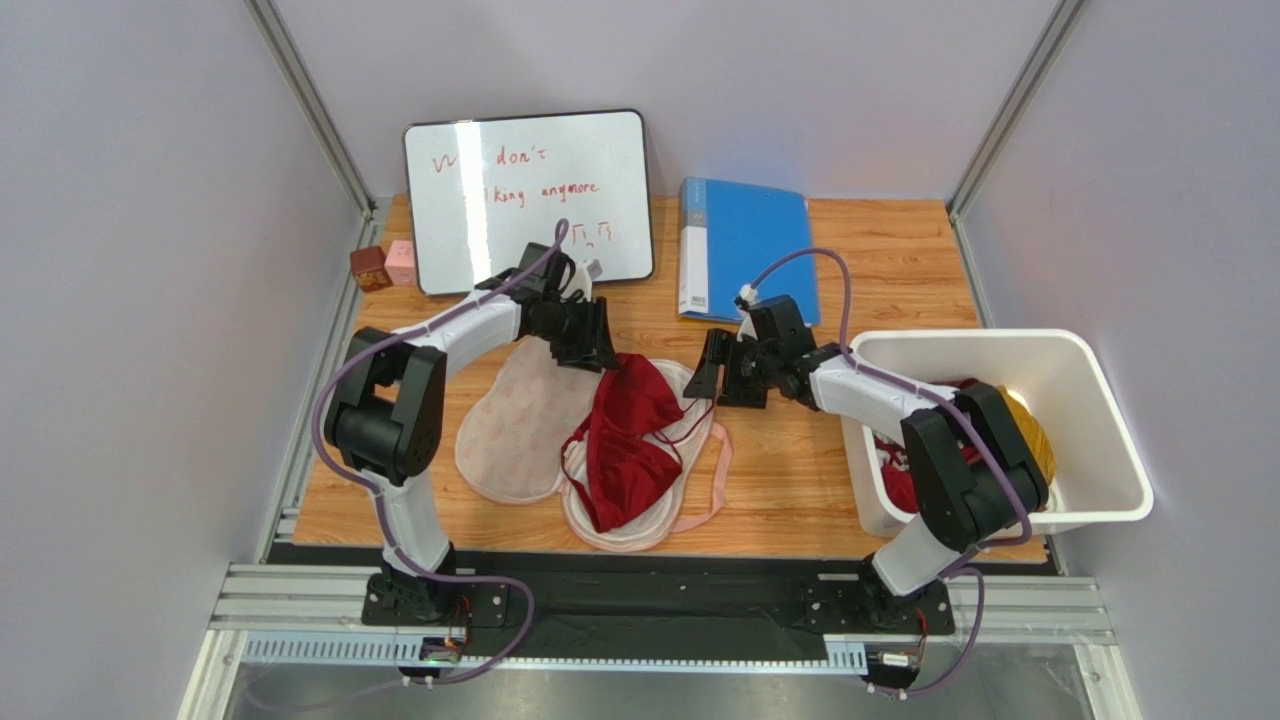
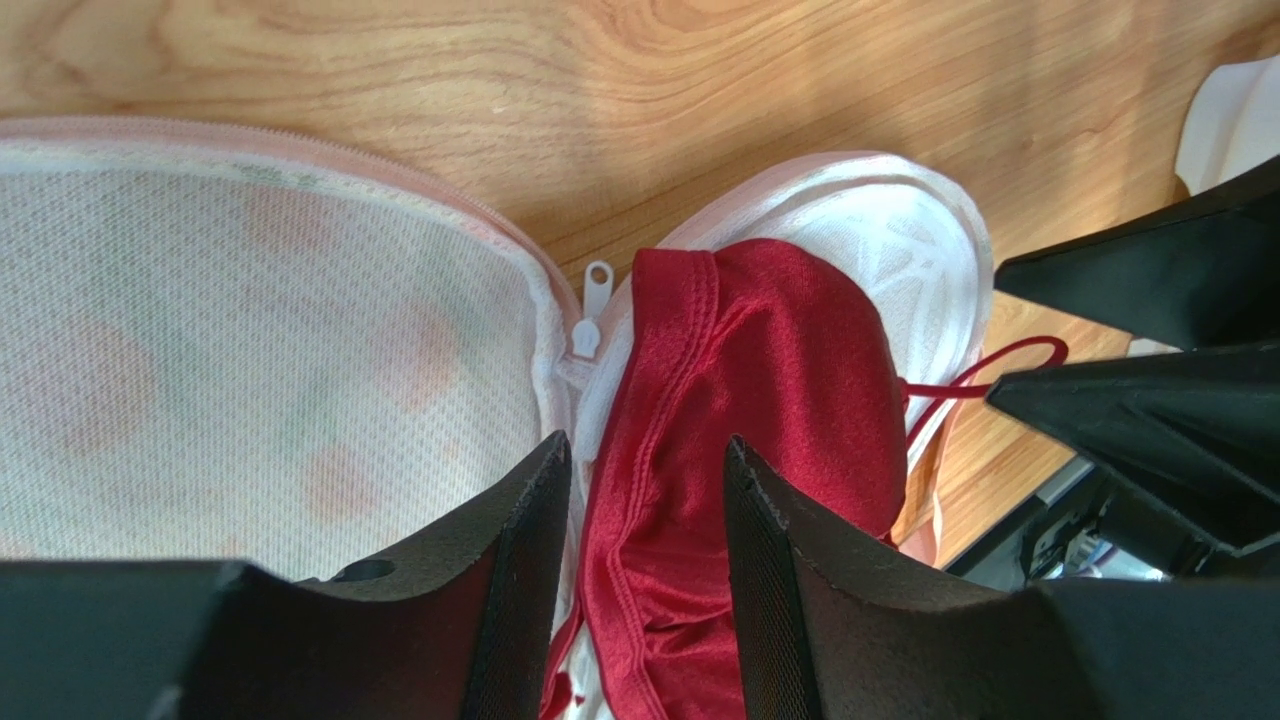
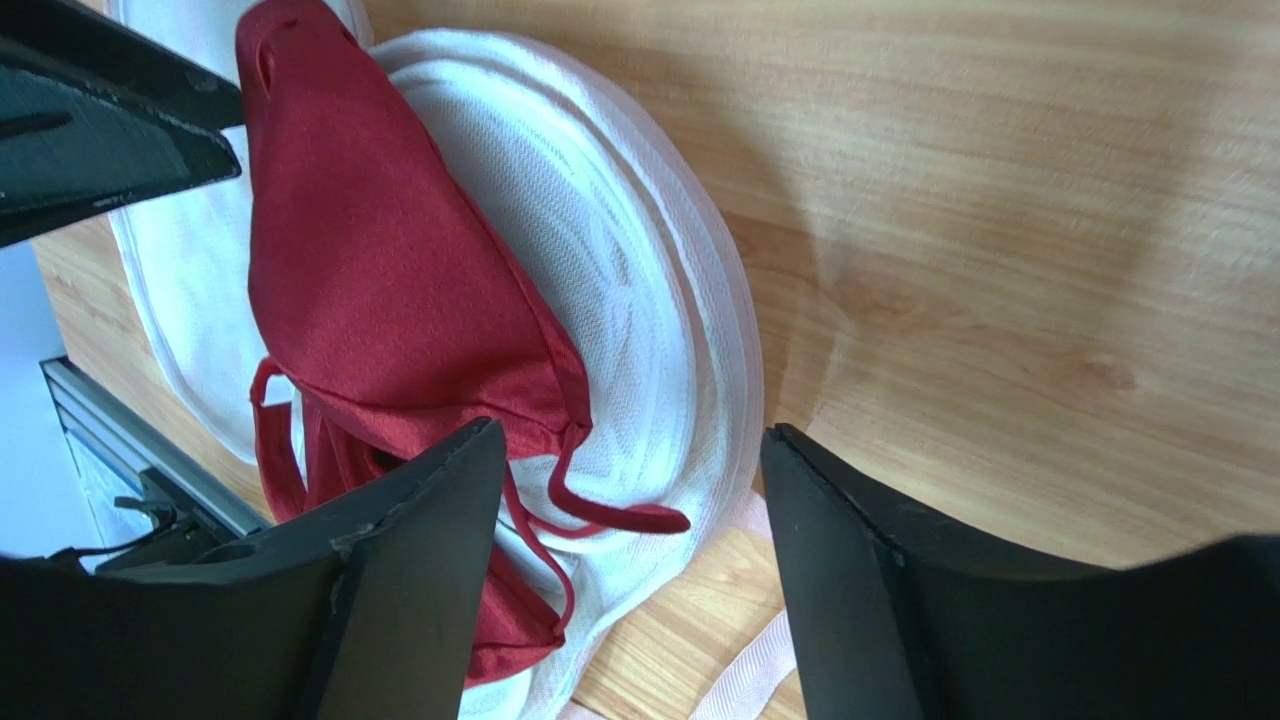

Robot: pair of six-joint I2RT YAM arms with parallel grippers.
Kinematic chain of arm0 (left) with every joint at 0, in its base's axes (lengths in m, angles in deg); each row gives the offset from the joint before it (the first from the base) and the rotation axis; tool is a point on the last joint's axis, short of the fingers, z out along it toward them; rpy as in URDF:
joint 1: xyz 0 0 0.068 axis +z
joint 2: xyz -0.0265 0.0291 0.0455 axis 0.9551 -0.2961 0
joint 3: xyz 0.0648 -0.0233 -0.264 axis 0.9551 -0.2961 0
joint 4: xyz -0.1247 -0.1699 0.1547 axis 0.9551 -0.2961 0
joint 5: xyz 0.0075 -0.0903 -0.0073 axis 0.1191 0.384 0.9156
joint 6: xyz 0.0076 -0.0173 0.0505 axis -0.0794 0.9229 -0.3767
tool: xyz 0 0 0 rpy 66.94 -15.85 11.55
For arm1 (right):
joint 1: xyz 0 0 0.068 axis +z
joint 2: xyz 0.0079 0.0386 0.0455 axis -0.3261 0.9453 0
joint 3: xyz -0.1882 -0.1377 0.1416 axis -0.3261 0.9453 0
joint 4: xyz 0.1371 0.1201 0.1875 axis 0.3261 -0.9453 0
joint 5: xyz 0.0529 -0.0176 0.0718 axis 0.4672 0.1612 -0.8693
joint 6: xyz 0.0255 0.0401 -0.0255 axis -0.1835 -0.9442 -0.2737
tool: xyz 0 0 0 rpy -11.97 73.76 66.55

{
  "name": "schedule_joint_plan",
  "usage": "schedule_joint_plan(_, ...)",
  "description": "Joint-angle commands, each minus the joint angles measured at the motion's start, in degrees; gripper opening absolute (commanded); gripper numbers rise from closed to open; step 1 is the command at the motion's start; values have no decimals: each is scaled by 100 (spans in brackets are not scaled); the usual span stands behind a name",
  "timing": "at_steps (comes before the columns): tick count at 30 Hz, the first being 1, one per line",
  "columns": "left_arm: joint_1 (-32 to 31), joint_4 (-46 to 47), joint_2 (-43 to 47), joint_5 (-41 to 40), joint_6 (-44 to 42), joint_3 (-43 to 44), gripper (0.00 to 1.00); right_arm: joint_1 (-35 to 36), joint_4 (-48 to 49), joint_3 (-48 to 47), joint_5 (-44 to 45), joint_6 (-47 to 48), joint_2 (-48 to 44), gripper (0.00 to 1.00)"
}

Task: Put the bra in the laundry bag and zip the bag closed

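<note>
the bra (image 1: 628,440) lies on the right half of the opened laundry bag (image 1: 519,423), its long axis running toward the near edge. the left gripper (image 2: 639,518) is nearer, jaws slightly apart astride the bra's top edge, though i cannot tell if they pinch it. the right gripper (image 3: 631,555) hovers just beside the bag's right rim, jaws wide apart and empty.

wooden table (image 1: 842,495) carrying the opened laundry bag (image 1: 519,428), whiteboard (image 1: 526,195), blue folder (image 1: 747,248), white bin (image 1: 1104,450), two small blocks (image 1: 385,266)

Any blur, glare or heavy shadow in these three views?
Top external: even light, sharp, whiteboard streaked with glare. Left wrist: bra sharp, fingers soft and dark. Right wrist: sunlit table, laundry bag casting a soft shadow.
</note>
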Motion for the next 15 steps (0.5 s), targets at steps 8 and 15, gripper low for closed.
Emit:
schedule_joint_plan(8, -17, 436, 140, 328, 52, -233, 29, 1354, -1132, -471, 1323, 876, -1134, 81)
schedule_joint_plan(15, -17, 356, 1201, 239, 395, -461, 2, 1759, -730, -384, 1412, 157, -1451, 77)
